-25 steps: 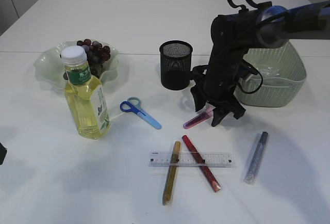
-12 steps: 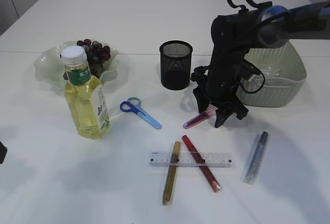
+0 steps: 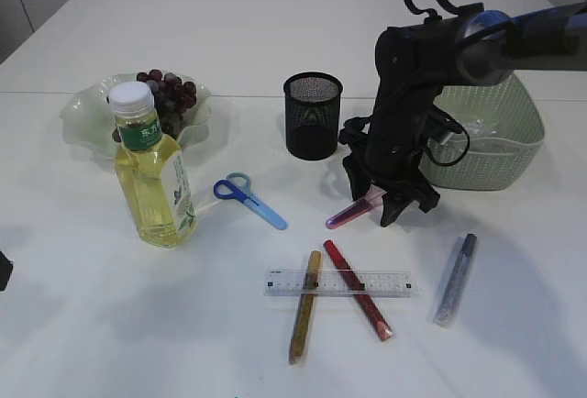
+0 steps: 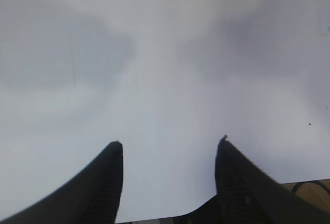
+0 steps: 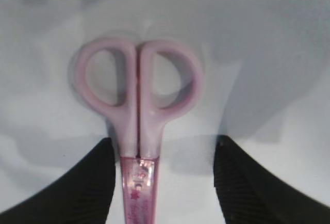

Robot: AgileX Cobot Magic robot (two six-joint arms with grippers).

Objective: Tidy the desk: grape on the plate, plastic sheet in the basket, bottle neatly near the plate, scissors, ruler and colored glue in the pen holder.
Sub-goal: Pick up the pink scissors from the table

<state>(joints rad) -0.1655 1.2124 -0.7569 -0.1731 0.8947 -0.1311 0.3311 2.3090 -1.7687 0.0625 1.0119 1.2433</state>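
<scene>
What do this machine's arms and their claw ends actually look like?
The right arm is black, with a glossy, bluish-tinted tube section and looping black cables. The right gripper and left gripper are both black, each with two tapering, pointed fingers of finely ribbed texture. No markings are readable.

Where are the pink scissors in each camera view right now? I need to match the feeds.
Exterior view: the pink scissors lie right of centre on the table, under the right gripper, between the pen holder and the basket.
Left wrist view: not in it; only bare table.
Right wrist view: centre, handles towards the top, between the open fingers.
Shared landmark: the right gripper's dark fingers either side of the scissors.
</scene>
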